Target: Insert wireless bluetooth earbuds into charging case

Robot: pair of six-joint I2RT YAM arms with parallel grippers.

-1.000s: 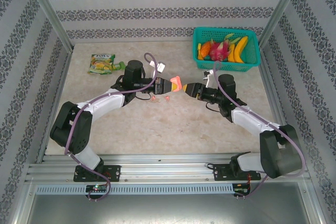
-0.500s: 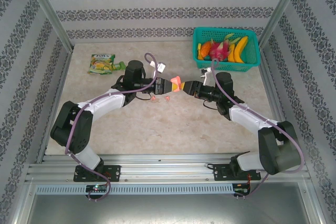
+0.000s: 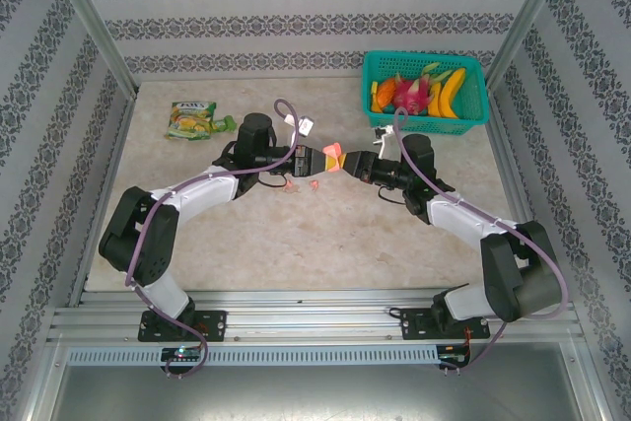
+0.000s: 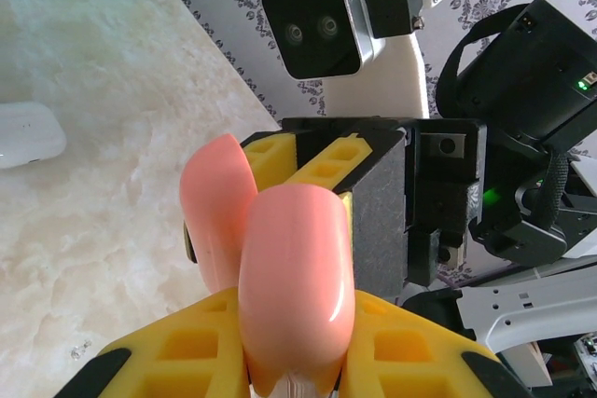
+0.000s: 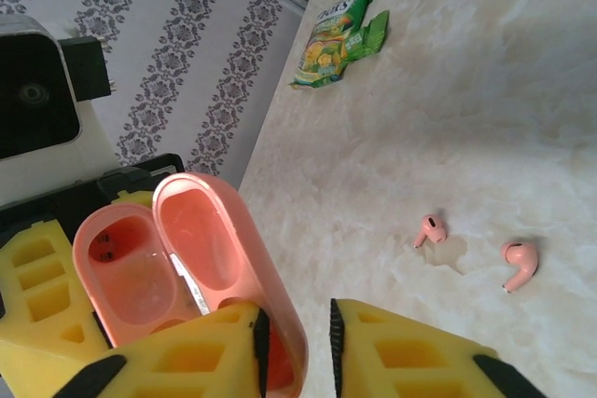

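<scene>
Our left claw (image 3: 319, 159) clamps the open pink case (image 3: 335, 156), mouth facing the right claw (image 3: 350, 162), which has narrowed astride the lid (image 5: 224, 249); whether it grips, we cannot tell.

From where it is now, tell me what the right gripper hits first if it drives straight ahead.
The open pink charging case held by the left gripper; its lid rim seems to sit between the right gripper's fingers.

The top camera looked down from above and behind the arm bases, taking in the whole table (image 3: 325, 234). The left wrist camera sat close behind the pink charging case (image 4: 294, 277), facing the right arm's camera (image 4: 322, 20) at upper centre. The right wrist camera faced back, with the left arm's camera (image 5: 33, 100) at its left edge. All three views shared the case.
</scene>
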